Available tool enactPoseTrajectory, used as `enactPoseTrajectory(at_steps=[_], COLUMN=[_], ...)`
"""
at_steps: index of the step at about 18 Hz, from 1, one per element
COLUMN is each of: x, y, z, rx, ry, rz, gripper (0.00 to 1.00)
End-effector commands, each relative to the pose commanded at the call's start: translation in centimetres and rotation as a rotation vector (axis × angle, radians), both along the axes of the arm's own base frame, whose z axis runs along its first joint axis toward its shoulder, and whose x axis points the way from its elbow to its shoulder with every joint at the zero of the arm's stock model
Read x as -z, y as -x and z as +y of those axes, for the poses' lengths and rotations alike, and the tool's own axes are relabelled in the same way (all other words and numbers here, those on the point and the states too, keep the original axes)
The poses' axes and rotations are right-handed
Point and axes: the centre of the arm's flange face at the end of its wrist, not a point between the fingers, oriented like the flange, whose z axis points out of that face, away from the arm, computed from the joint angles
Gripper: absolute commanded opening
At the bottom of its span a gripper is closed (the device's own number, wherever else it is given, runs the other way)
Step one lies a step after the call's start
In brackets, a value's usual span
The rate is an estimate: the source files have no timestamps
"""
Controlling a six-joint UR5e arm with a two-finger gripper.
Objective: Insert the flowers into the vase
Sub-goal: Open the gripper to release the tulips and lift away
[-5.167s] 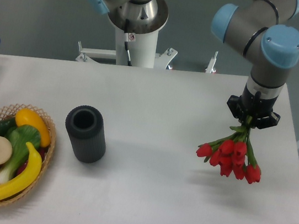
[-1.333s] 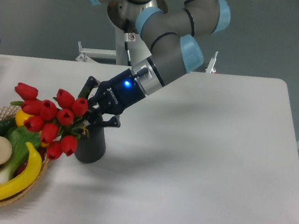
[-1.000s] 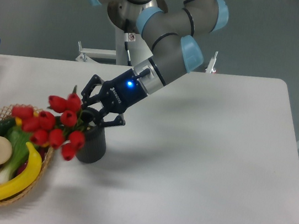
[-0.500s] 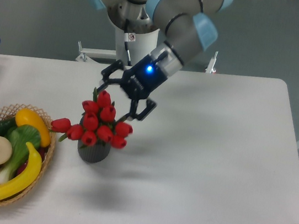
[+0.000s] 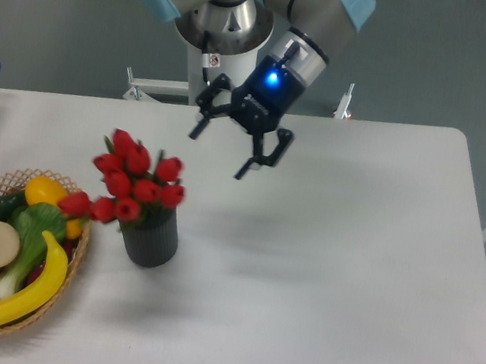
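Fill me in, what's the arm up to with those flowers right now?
The flowers are standing in the vase, red buds spilling over its rim and leaning left toward the wicker basket of fruit and vegetables. The gripper is open, holds nothing, and hangs above the table up and to the right of the bunch. The insertion looks done.

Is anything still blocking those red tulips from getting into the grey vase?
Nothing visible does. The flowers already stand in the vase, buds spreading above its mouth and leaning toward the basket of fruit. The end effector hangs open above and to the right, clear of the bunch.
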Motion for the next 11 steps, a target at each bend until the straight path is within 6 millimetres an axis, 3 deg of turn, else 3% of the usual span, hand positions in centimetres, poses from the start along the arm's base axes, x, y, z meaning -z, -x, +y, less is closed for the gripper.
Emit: enactPoseTrajectory(at_steps=[3,6,8,11], x=[-1.5,-1.7,-1.8,-1.5], y=[3.3,8.4,9.8,11.1], z=[-2.7,-6.6,-9.0,-14.3], rx=[-0.089,-0.205,-0.223,-0.25], ry=[0.084,0.222,0.276,0.335], rz=[0.066,0.098,0.13,0.145], gripper=[1.0,1.0,1.0,1.0])
